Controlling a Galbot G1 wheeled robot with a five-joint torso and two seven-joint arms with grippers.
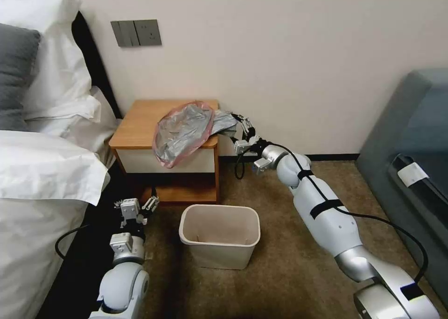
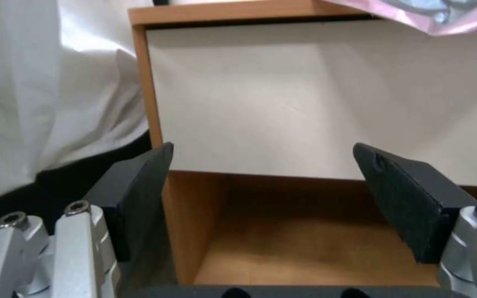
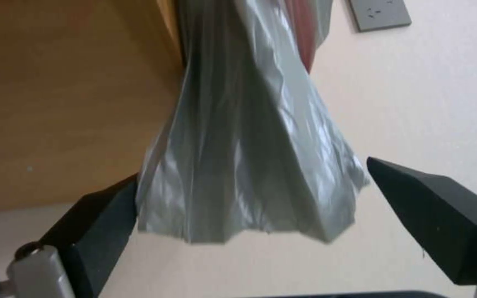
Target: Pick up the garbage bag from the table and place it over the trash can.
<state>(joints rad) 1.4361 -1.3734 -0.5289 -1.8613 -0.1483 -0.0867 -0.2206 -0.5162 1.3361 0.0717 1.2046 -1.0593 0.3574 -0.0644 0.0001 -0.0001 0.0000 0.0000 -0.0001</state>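
In the head view, the right gripper (image 1: 243, 125) reached to the nightstand's (image 1: 140, 123) right side, its fingers spread at the tail of the grey garbage bag (image 1: 186, 132). The bag lay crumpled over the nightstand's top, its pinkish rim drooping past the front edge over the white drawer. The left gripper (image 1: 140, 206) hung low, open, just in front of the nightstand's lower shelf. The beige trash can (image 1: 219, 235) stood on brown carpet beside it, toward the robot's right. A bed with white linen (image 1: 42, 169) lay along the left.

In the left wrist view, the open left gripper (image 2: 261, 194) faced the white drawer front (image 2: 304, 103); the bag's pink rim (image 2: 432, 20) hung beyond it.

In the right wrist view, the bag's grey end (image 3: 244, 165) hung between the right gripper's (image 3: 252, 215) parted pads, one pad (image 3: 106, 223) at its edge, unclamped.
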